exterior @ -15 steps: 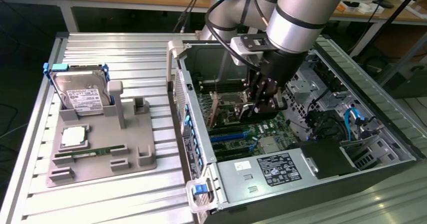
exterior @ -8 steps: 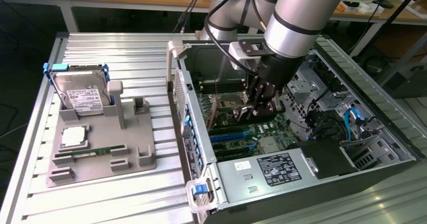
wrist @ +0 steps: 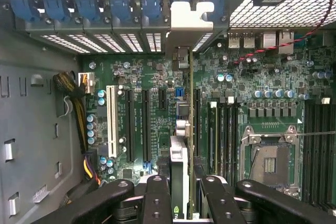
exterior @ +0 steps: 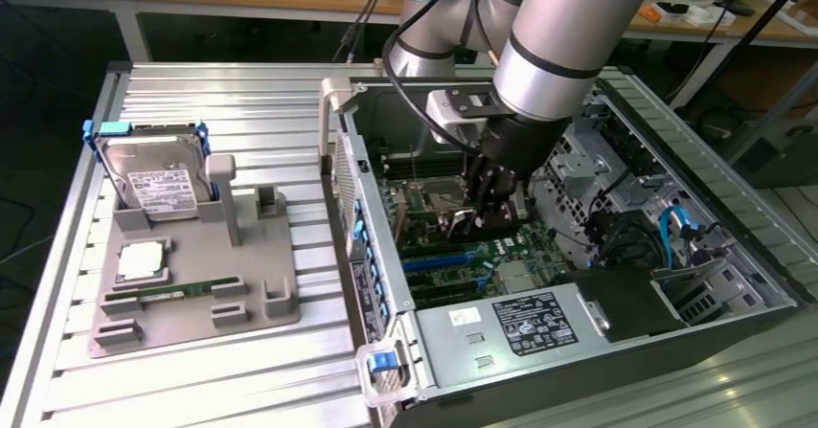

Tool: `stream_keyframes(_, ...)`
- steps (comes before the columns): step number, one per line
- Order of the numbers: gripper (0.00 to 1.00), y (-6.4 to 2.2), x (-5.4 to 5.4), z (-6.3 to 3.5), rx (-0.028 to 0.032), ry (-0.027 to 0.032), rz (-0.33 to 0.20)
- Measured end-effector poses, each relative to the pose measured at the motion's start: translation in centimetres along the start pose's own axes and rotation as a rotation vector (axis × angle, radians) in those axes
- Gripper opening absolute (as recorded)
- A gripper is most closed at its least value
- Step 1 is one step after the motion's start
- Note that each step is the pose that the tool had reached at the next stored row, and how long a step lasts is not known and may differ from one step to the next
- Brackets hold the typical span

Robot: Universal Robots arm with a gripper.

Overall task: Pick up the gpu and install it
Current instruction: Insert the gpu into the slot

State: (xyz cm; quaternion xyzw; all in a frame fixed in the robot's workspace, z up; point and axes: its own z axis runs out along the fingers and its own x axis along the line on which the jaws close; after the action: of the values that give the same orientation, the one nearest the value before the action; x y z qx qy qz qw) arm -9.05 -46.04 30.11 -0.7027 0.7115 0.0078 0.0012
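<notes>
Wrist view — jaws clamped on the gpu, edge-on between them — over the motherboard

Pincer clamped, arm angled downward

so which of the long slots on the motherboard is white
The slot next to the yellow-and-black cable bundle, farthest from the CPU socket. The other long slots are black, except for a blue one.

Case wall and drive cage hem the claw.
</notes>
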Motion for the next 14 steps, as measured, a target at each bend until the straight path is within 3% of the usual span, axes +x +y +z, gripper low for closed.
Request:
stream_keyframes(3, 0.27, 0.01, 0.0, 0.06, 0.0036, -0.0004, 0.0)
stream_keyframes(5, 0.27, 0.0, 0.0, 0.12, 0.0138, -0.0004, 0.0)
stream_keyframes(10, 0.27, 0.02, 0.0, 0.13, 0.0145, -0.0004, 0.0)
stream_keyframes(14, 0.27, 0.15, 0.01, 0.75, 0.0147, -0.0005, 0.0)
